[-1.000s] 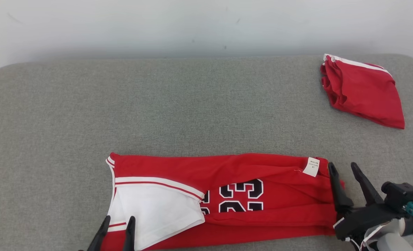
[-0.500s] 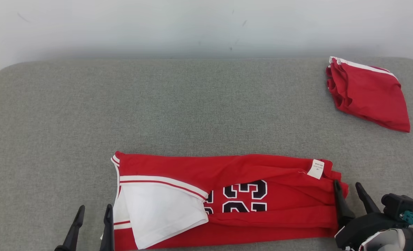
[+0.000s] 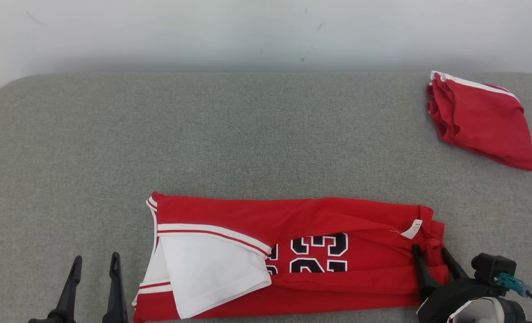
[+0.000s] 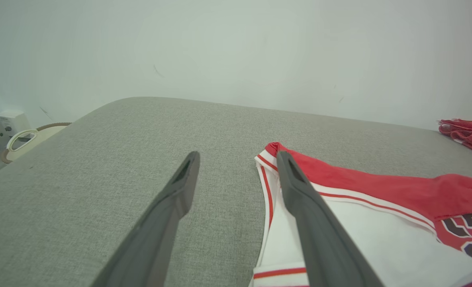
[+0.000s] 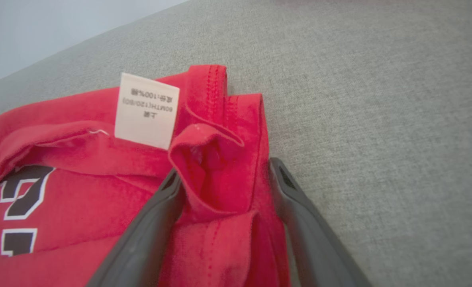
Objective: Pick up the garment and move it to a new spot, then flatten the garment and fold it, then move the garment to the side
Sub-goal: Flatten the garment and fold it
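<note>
The red jersey (image 3: 292,215) lies at the near edge of the worktop (image 3: 248,148), seemingly folded lengthwise, with further folding and the move aside left; the left end effector (image 3: 96,256) is spread empty beside it, the right end effector (image 3: 428,249) spread astride its bunched corner.

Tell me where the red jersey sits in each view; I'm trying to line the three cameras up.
Head view: the red jersey, lower centre.
Left wrist view: lower right corner.
Right wrist view: left half and bottom centre.
Shared landmark: the jersey's black numerals, in all three.
</note>
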`<state>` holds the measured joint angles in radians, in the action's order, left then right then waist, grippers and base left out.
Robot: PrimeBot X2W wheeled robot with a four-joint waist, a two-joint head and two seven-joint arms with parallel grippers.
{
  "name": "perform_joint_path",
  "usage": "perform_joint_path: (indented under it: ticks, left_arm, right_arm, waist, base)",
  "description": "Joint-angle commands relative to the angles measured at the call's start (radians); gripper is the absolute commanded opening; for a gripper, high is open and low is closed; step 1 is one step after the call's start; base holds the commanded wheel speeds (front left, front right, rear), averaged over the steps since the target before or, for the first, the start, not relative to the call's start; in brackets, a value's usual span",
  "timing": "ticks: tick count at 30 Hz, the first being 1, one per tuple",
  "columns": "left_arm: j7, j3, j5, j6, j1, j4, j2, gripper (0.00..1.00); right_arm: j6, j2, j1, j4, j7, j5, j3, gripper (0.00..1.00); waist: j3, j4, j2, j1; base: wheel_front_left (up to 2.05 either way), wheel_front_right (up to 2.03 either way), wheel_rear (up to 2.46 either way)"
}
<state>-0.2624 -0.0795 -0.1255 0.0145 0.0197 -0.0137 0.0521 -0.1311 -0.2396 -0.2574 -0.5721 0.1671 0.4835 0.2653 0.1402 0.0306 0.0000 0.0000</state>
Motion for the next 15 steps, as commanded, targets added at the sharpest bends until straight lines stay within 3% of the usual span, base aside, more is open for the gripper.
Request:
perform_joint_path:
  ticks: [1,2,3,4,15]
  left_arm:
    - [-0.003,-0.004,0.006,-0.003,0.004,-0.003,0.0,1.0]
    - [-0.003,-0.004,0.007,-0.004,0.004,-0.005,-0.001,1.0]
    - [-0.003,-0.004,0.007,-0.005,0.003,-0.006,-0.001,1.0]
    - [-0.003,-0.004,0.005,-0.005,0.003,-0.005,-0.001,1.0]
    - [-0.003,-0.002,-0.011,-0.018,-0.015,-0.002,-0.001,1.0]
  right_arm:
    - [0.001,0.01,0.001,-0.012,-0.008,0.005,0.013,1.0]
    - [0.001,0.011,-0.002,-0.015,-0.011,0.009,0.018,0.93]
    - [0.001,0.012,-0.005,-0.014,-0.005,0.012,0.024,0.4]
    - [0.001,0.011,-0.007,-0.015,0.001,0.016,0.027,0.03]
    - [0.001,-0.08,-0.048,-0.019,0.059,0.022,-0.043,0.0]
  waist:
    - [0.001,0.001,0.0,0.0]
    - [0.001,0.002,0.0,0.0]
    - [0.001,0.002,0.0,0.0]
    - [0.001,0.003,0.0,0.0]
    - [-0.013,-0.005,0.0,0.0]
  base:
    - [0.0,0.0,0.0]
    - [0.0,0.0,0.0]
    - [0.0,0.0,0.0]
    - [0.0,0.0,0.0]
    - [0.0,0.0,0.0]
